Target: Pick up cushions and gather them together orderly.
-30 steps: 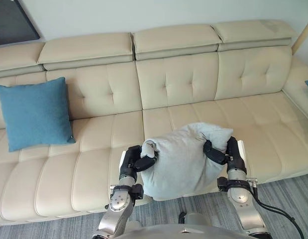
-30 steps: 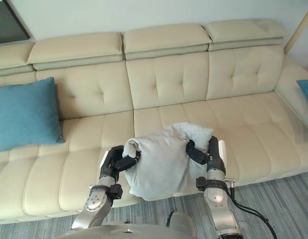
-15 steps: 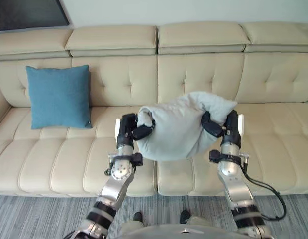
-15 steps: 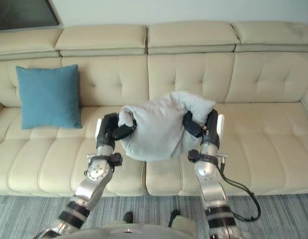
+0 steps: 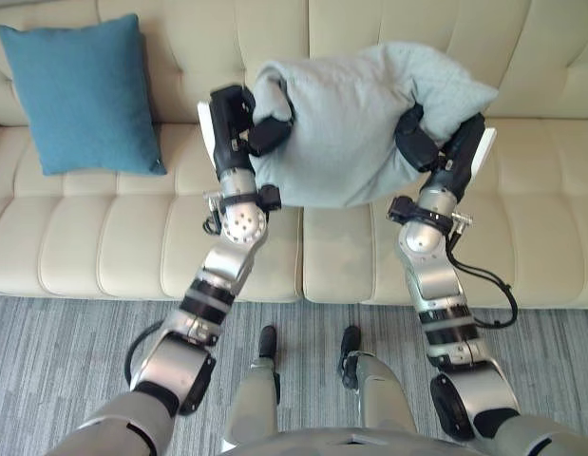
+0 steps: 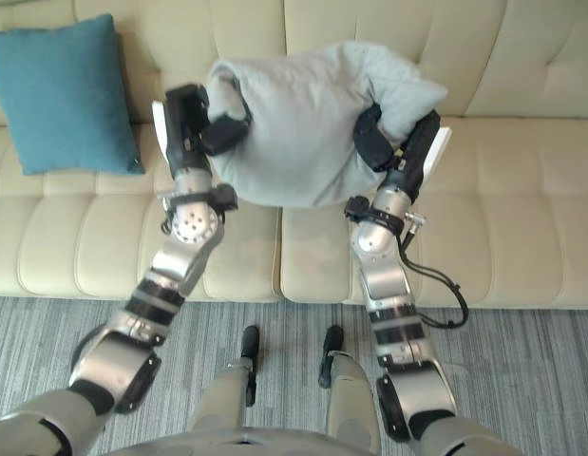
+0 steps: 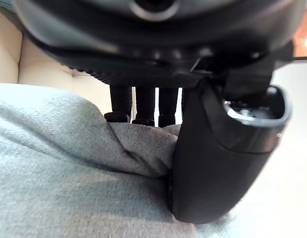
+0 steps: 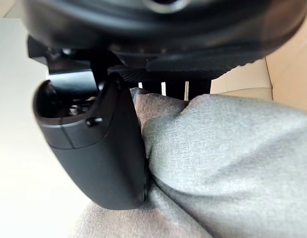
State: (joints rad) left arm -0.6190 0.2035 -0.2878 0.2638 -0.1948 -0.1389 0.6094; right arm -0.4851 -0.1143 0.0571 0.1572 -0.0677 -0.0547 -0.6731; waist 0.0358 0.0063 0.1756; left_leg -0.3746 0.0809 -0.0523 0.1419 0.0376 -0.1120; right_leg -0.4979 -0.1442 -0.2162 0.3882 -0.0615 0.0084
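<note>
Both hands are on the pale grey cushion (image 5: 355, 123), one at each side, and it hangs between the two raised arms over the middle of the cream sofa (image 5: 540, 228), in front of the tufted backrest. The left hand (image 5: 238, 119) clamps the cushion's left edge, with its thumb (image 5: 271, 134) pressed across the front of the fabric. Up close in the left wrist view, that thumb (image 7: 217, 148) bears down on a bunched fold of grey cloth, and the fingers (image 7: 143, 104) curl in behind it, so this is a firm pinch. The right hand (image 5: 445, 152) does the same on the other side, its thumb (image 5: 414, 141) dug into the cushion just below the top right corner. The right wrist view shows that thumb (image 8: 93, 148) squeezing a ridge of fabric against the fingers (image 8: 173, 88) behind. The cushion sags and puckers where it is gripped, bulging out between the two holds. Over on the robot's left, well apart from the grey one, a blue cushion (image 5: 80, 90) stands on the seat, propped upright against the backrest. A grey striped carpet (image 5: 66, 351) runs along the foot of the sofa.
</note>
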